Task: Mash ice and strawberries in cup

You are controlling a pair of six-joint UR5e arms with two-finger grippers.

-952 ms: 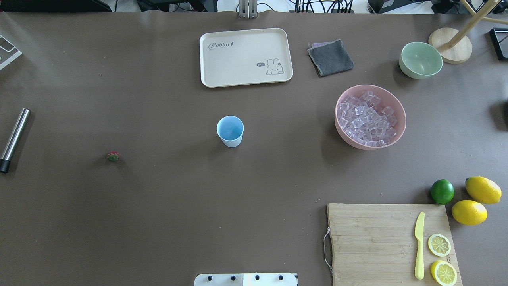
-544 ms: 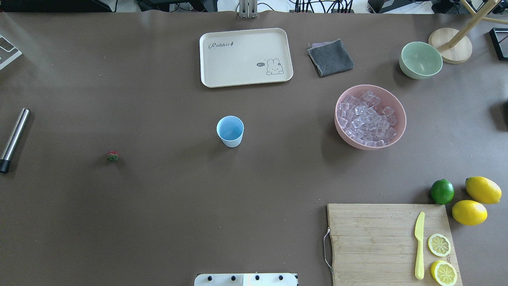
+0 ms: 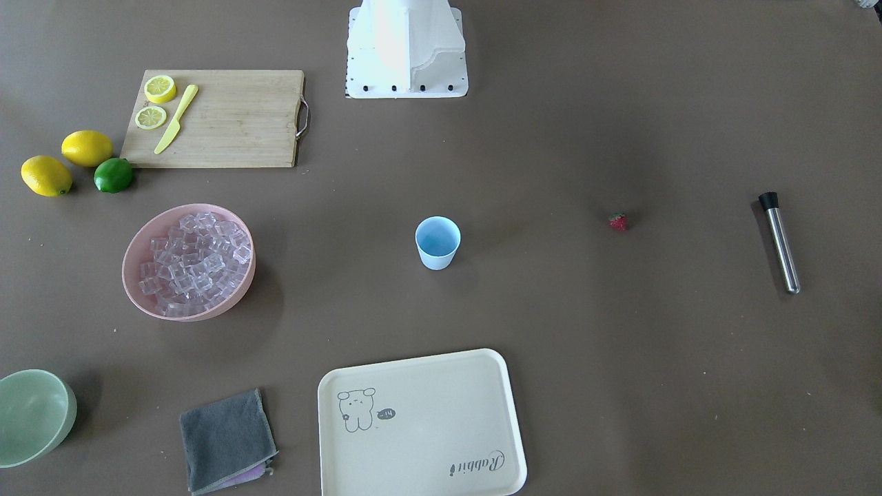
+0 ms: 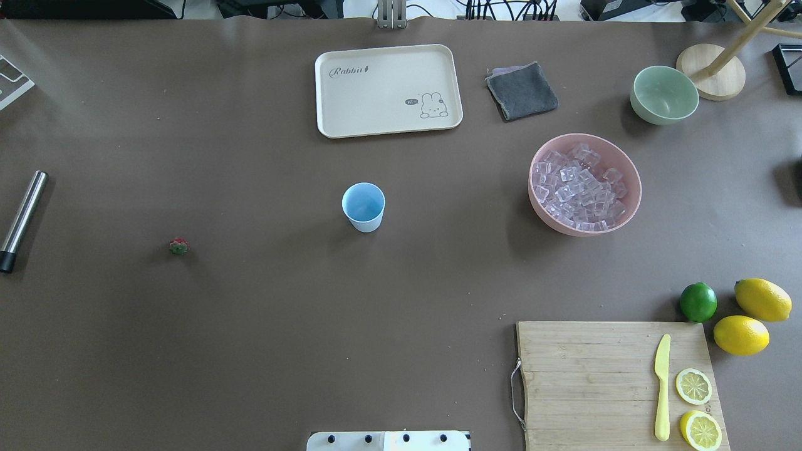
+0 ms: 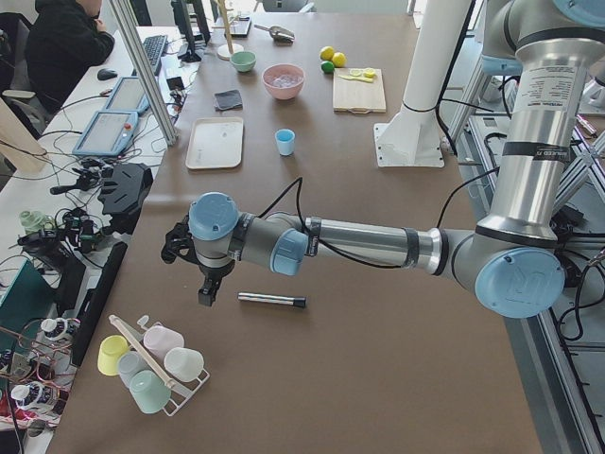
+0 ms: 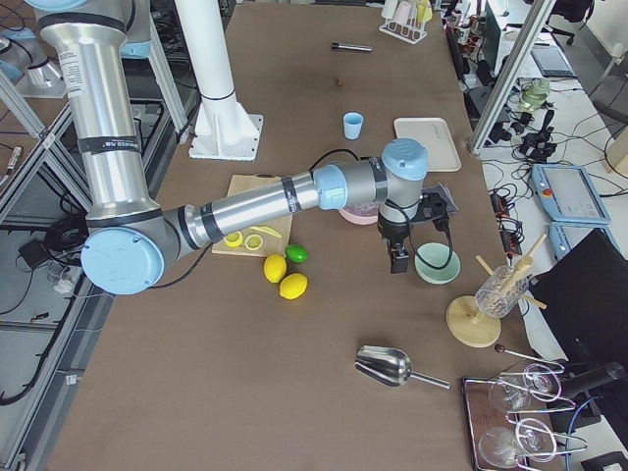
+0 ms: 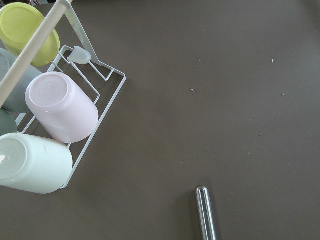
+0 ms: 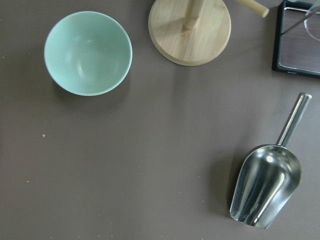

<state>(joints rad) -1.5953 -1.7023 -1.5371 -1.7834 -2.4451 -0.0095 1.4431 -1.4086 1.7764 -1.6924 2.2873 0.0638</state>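
The cup (image 4: 363,207) stands upright mid-tabletop (image 4: 250,344). Its inside looks bare blue, nothing in it as far as I can see. The strawberry (image 4: 178,246) lies loose on my left side, well apart from the cup. The ice (image 4: 579,188) is all heaped in the pink bowl (image 4: 634,188) on my right, also well apart from the cup. The metal rod (image 4: 22,219), probably the masher, lies flat at the far left edge.

Progress: nothing done yet. Still to do: strawberry into the cup, ice into the cup, pick up the rod, mash.

My left pincer (image 5: 204,291) hangs just beside the rod, over the tabletop's left end. I can't tell how far apart its jaws are (it shows only in the side view), and it seems to carry nothing. My right pincer (image 6: 398,258) hangs near the pale green bowl (image 6: 437,265), with the scoop (image 8: 265,190) below its camera. Same problem there: I can't tell its spread, and no hold is visible.

Against the earlier overhead frames, nothing differs. The cup, strawberry, ice and rod sit in the same spots, and neither arm has come into that view.
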